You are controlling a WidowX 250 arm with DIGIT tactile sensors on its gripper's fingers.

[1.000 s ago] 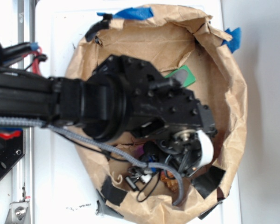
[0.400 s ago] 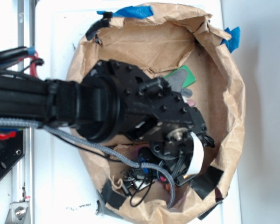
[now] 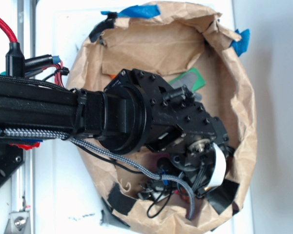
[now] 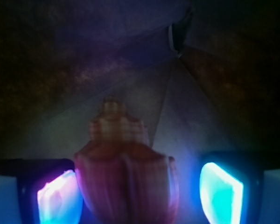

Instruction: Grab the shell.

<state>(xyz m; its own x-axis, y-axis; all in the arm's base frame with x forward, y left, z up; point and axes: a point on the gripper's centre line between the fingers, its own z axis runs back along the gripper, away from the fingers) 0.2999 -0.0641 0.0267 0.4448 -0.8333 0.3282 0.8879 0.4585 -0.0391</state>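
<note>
A big nest of crumpled brown paper (image 3: 176, 44) is seen from above, held down on the white surface (image 3: 58, 195) with bits of blue tape (image 3: 136, 10) and black tape (image 3: 118, 199). The black robot arm (image 3: 53, 114) is stretched across from the left side, and its head is pushed down low into the nest, near the bottom right part. Most of what lies under it is hidden in this view. A green thing (image 3: 191, 79) with a grey patch is seen poking out just past the top edge of the arm. Grey and black wires (image 3: 151, 170) are hung in loops below the arm. In the wrist view, which is dark and a little blurry, the shell (image 4: 126, 172) is seen right between the two fingers of the tool (image 4: 140, 192). Its fat, ridged, brown body is close to the camera, and its stepped end is pointed away toward the paper floor. The left finger (image 4: 58, 196) is lit pink and blue and sits just beside the shell. The right finger (image 4: 220, 192) is lit bright blue, and a clear gap is seen between it and the shell. The tool is spread apart around the shell, and the shell is not pinched.
</note>
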